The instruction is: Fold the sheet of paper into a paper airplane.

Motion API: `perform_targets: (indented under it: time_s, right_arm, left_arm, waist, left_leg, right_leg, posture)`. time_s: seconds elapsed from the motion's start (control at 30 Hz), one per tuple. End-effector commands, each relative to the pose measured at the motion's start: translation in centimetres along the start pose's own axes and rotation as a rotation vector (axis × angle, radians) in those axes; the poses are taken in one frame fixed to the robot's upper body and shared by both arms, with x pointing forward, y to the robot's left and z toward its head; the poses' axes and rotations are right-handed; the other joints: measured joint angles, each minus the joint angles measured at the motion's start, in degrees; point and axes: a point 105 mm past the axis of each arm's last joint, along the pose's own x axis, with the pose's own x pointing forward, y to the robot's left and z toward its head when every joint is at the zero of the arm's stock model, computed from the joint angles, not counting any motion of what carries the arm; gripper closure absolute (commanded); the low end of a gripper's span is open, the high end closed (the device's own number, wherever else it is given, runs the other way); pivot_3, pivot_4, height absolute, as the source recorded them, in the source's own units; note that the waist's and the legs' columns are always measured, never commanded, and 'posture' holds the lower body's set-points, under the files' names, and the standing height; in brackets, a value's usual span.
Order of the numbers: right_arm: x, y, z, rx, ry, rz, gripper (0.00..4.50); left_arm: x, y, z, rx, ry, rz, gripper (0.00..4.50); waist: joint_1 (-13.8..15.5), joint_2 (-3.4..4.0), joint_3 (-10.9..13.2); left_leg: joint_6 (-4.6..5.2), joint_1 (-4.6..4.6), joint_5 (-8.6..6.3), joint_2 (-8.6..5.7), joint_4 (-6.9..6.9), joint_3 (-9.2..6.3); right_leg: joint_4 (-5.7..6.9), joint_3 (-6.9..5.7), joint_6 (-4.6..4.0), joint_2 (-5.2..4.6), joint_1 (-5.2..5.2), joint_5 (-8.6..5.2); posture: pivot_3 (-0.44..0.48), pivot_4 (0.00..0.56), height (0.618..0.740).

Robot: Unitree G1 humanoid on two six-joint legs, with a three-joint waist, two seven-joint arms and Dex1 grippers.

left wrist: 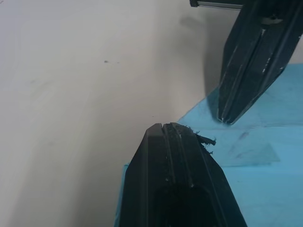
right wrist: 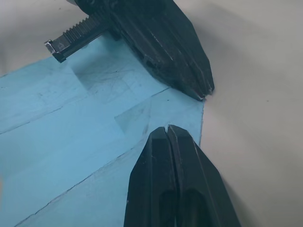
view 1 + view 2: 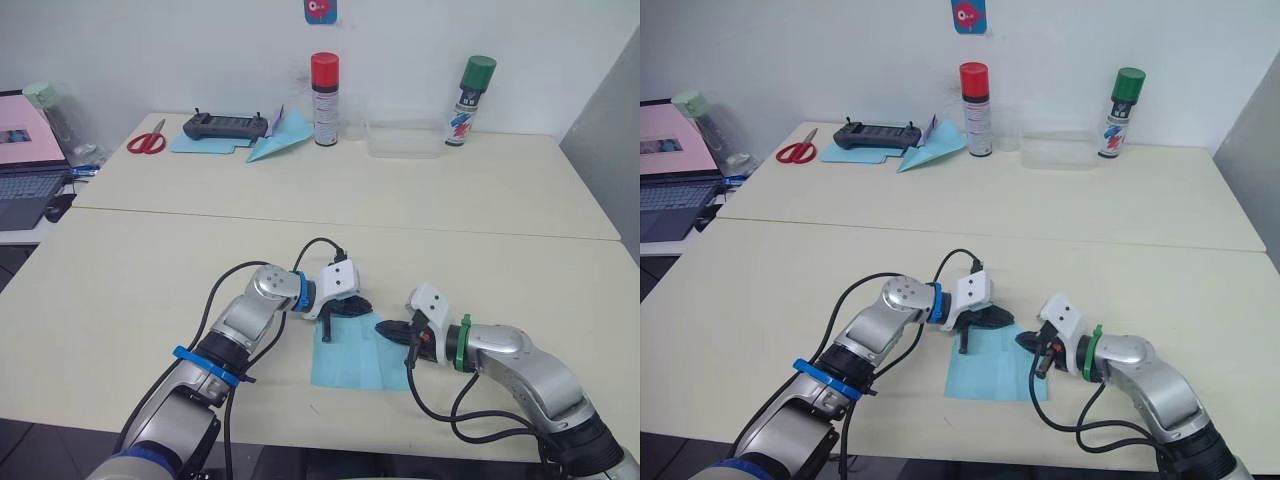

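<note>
The thin light blue sheet of paper was laid flat near the front edge of the pale cream table, with faint fold lines seen across it. The left gripper was held at the sheet's far edge and the right gripper at its right edge, near the far right corner, both sets of black fingers pressed closed with nothing between them. Red scissors, a black controller, a long blue paper dart and two spray cans were left along the table's far edge.
</note>
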Motion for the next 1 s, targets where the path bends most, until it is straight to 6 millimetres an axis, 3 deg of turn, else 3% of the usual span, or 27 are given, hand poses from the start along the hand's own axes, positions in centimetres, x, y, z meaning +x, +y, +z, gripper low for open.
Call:
perform_targets:
  time_s: [0.03,0.1,0.2,0.33,0.5,0.6,0.63,0.67,0.83,1.0]
  right_arm:
    - [-0.2,-0.3,-1.4,0.018,0.055,-0.019,4.49]
    - [-0.2,-0.4,-1.4,0.018,0.055,-0.019,4.49]
    - [0.1,-0.5,-1.3,0.024,0.046,-0.019,4.49]
    - [0.9,-0.4,-0.9,0.026,0.031,0.005,4.49]
    - [1.4,-0.4,-0.7,0.018,0.027,0.025,4.49]
    - [1.7,-0.6,-0.6,0.015,0.025,0.03,4.49]
    - [1.8,-0.7,-0.6,0.014,0.024,0.03,4.5]
    - [1.9,-0.7,-0.6,0.013,0.024,0.031,4.5]
    - [2.0,-1.0,-0.5,0.007,0.02,0.036,4.5]
    - [2.1,-1.0,-0.4,0.004,0.02,0.043,4.5]
  left_arm:
    - [-2.8,2.3,-4.4,-0.132,0.145,0.159,4.5]
    - [-3.0,2.5,-4.4,-0.138,0.143,0.17,4.5]
    - [-4.7,3.5,-4.6,-0.161,0.133,0.234,4.5]
    - [-8.1,5.4,-0.6,-0.217,-0.09,0.358,4.5]
    - [-10.5,4.3,0.3,-0.287,-0.167,0.383,4.5]
    - [-11.6,2.5,0.4,-0.375,-0.215,0.357,4.5]
    - [-11.9,1.7,0.4,-0.415,-0.232,0.344,3.97]
    - [-12.0,1.3,0.4,-0.441,-0.24,0.337,3.84]
    - [-12.1,-1.1,-0.5,-0.557,-0.241,0.329,2.31]
    - [-10.6,-2.0,-1.8,-0.661,-0.217,0.355,0.81]
  waist:
    - [-0.1,0.01,0.0]
    - [-0.5,0.03,0.0]
    - [-0.9,0.02,0.0]
    - [-1.8,0.02,0.1]
    - [-1.4,0.02,0.1]
    - [-1.5,0.02,0.2]
    - [-1.6,0.03,0.2]
    - [-1.6,0.04,0.2]
    - [-1.6,0.04,0.2]
    - [-1.4,0.02,0.2]
  left_leg:
    - [0.0,0.01,0.0,0.02,0.0,0.0]
    - [0.0,0.08,0.0,0.07,0.0,0.07]
    - [0.0,0.11,0.0,0.1,-0.01,0.09]
    - [0.0,0.06,0.0,0.19,-0.03,0.13]
    - [0.0,-0.13,0.0,0.15,-0.07,0.06]
    - [-0.01,-0.17,-0.01,0.13,-0.08,0.08]
    - [-0.01,-0.16,-0.01,0.15,-0.09,0.08]
    - [-0.01,-0.14,-0.01,0.16,-0.1,0.08]
    - [-0.01,-0.03,-0.01,0.19,-0.08,0.09]
    - [-0.01,-0.01,-0.01,0.18,-0.07,0.12]
  right_leg:
    - [0.01,-0.01,0.0,0.01,0.0,0.0]
    - [0.03,0.01,0.0,0.02,0.01,0.0]
    - [0.05,0.0,0.0,0.03,0.0,0.0]
    - [0.16,0.01,-0.02,0.06,-0.18,0.03]
    - [0.07,-0.08,-0.03,0.04,-0.25,0.04]
    - [0.03,-0.06,-0.03,-0.01,-0.26,0.04]
    - [0.04,-0.06,-0.03,-0.01,-0.27,0.04]
    - [0.07,-0.06,-0.04,0.0,-0.27,0.04]
    - [0.11,-0.05,-0.07,0.02,-0.22,0.04]
    - [0.1,-0.01,-0.07,0.02,-0.21,0.04]
  posture:
    - [0.0,0.15,0.74]
    - [0.0,0.15,0.74]
    - [0.0,0.15,0.74]
    - [0.0,0.15,0.74]
    - [0.0,0.15,0.74]
    - [0.0,0.15,0.74]
    - [0.0,0.15,0.74]
    - [0.0,0.15,0.74]
    - [0.0,0.15,0.74]
    - [0.0,0.15,0.74]
